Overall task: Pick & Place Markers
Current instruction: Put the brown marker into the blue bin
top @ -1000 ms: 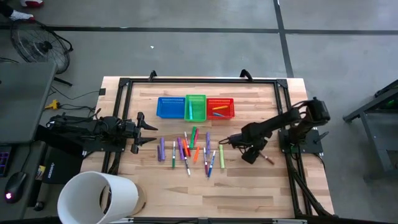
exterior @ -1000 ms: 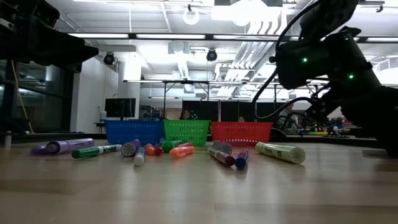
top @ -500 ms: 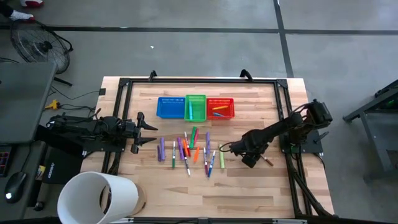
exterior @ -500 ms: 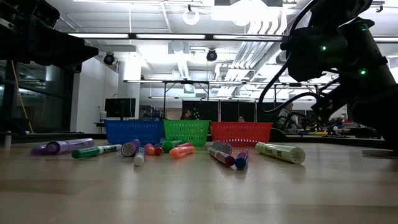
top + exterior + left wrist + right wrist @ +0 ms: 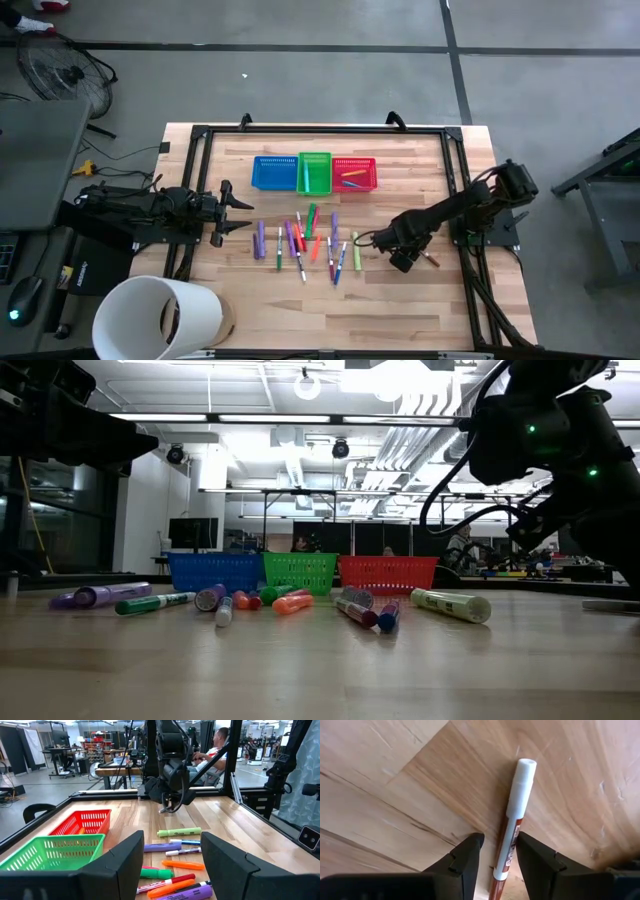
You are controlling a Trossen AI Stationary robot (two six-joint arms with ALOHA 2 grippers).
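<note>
Right gripper (image 5: 497,855): down at the desk (image 5: 400,310) on its right side, clear of the main scatter; its jaws stand a little apart and straddle a brown marker with a white cap (image 5: 512,827) that lies flat on the wood; whether the fingers press it I cannot tell

Brown marker: in the overhead view it lies just to the right of that gripper (image 5: 372,238), apart from the rest

Left gripper (image 5: 243,214): parked at the left edge, pointing across the desk; jaws spread wide, nothing between them

Markers (image 5: 305,243): a loose scatter in the middle of the desk, between the two arms; purple, green, orange, red, blue and white ones lying flat; a pale green marker (image 5: 355,251) is the nearest of them to the right gripper

Baskets: blue basket (image 5: 274,173), green basket (image 5: 315,172) and red basket (image 5: 354,173) side by side in a row behind the scatter; the red one holds a few markers, and the green one shows a marker inside

Front left corner: a white tub (image 5: 155,318) overlaps the desk edge

Room behind: a seated person (image 5: 212,750) beyond the far side, in the left wrist view
</note>
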